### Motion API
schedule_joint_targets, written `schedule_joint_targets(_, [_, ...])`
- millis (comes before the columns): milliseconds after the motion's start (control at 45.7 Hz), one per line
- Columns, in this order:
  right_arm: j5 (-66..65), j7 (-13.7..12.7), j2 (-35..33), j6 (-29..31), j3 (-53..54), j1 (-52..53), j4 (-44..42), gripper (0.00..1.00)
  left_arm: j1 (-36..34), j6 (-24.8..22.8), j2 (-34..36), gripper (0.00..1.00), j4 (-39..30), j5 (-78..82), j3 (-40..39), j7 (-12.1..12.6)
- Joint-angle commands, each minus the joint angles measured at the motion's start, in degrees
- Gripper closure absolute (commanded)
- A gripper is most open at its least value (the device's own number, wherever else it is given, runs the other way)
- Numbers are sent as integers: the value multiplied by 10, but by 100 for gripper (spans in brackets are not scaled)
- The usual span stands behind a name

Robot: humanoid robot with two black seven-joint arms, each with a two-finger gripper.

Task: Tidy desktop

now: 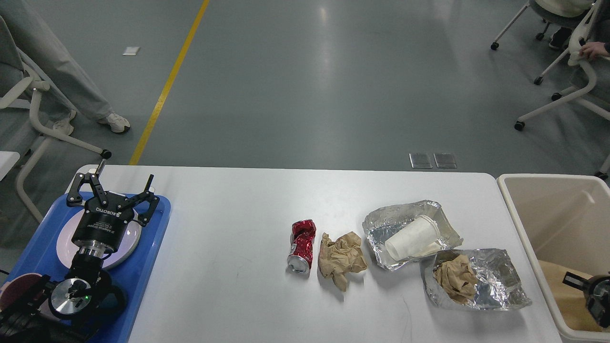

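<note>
The white desktop (228, 228) holds a crushed red can (301, 246), a crumpled brown paper (341, 259), a foil sheet (381, 224) with a white paper cup (412, 237) lying on it, and a second foil sheet (505, 281) with a brown paper wad (455, 278). My left gripper (113, 193) is open and empty, hovering over the blue tray (147, 267) at the desk's left end. My right gripper (588, 290) shows only as a small dark part at the lower right, inside the beige bin (524, 224); its fingers cannot be told apart.
The tray holds a white plate (136, 233) and a dark red plate (16, 288). Brown paper (560, 286) lies in the bin. Office chairs and people stand on the floor beyond the desk's left and right corners.
</note>
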Motion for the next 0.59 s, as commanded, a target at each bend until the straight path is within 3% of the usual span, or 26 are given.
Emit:
schedule_joint_targets(0, [1, 0, 2, -16, 4, -4, -2, 100, 0, 0, 0, 4, 0, 0, 0, 0])
schedule_joint_targets(306, [1, 1, 12, -46, 66, -25, -3, 100, 0, 0, 0, 4, 0, 0, 0, 0])
schedule_joint_targets(328, [1, 1, 12, -50, 68, -25, -3, 89, 0, 0, 0, 4, 0, 0, 0, 0])
schedule_joint_targets(394, [1, 4, 10, -69, 75, -26, -4, 43, 0, 0, 0, 4, 0, 0, 0, 0])
schedule_joint_targets(459, [0, 6, 10, -90, 76, -30, -3, 6, 0, 0, 0, 4, 0, 0, 0, 0])
schedule_joint_targets(481, [0, 6, 10, -93, 75, -31, -3, 0, 0, 0, 0, 4, 0, 0, 0, 0])
schedule_joint_targets(569, [-4, 6, 10, -94, 75, -31, -1, 0, 0, 0, 0, 4, 0, 0, 0, 0])
